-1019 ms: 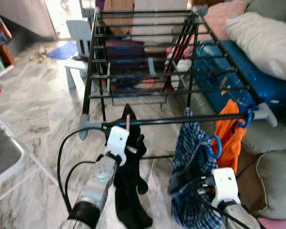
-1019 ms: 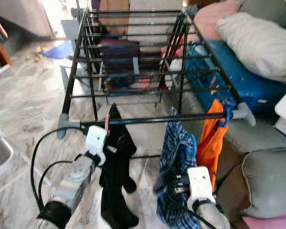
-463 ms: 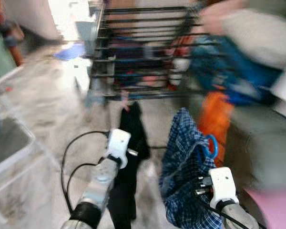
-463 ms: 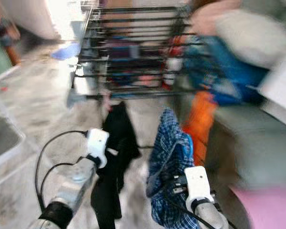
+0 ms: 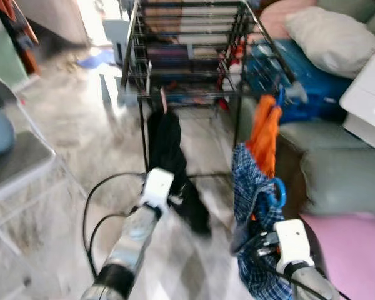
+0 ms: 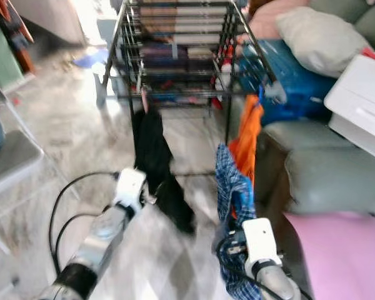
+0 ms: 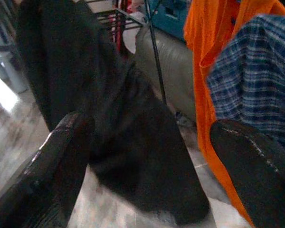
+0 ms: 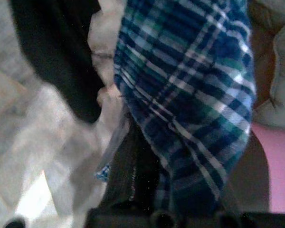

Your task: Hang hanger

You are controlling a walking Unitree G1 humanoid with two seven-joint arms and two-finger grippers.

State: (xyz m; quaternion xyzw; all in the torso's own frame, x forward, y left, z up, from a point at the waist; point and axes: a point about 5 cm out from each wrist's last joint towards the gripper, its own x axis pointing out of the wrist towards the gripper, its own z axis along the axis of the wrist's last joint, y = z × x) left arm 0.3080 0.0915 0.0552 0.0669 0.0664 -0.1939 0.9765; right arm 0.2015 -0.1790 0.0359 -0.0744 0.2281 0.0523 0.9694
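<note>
No writing can be read on anything. The right gripper [image 5: 262, 240], at about five o'clock in the head view, carries a blue plaid shirt [image 5: 253, 187] on a blue hanger [image 5: 276, 192]; whether its fingers are closed on it cannot be told. The left gripper [image 7: 147, 156] has its fingers spread wide and empty, facing a black garment [image 5: 169, 150] hanging from the black drying rack [image 5: 194, 56] at twelve o'clock. An orange garment [image 5: 265, 134] hangs just beside the plaid shirt. A grey sofa [image 5: 337, 169] crowds the three o'clock side; marble floor [image 5: 75, 137] lies open toward nine o'clock.
</note>
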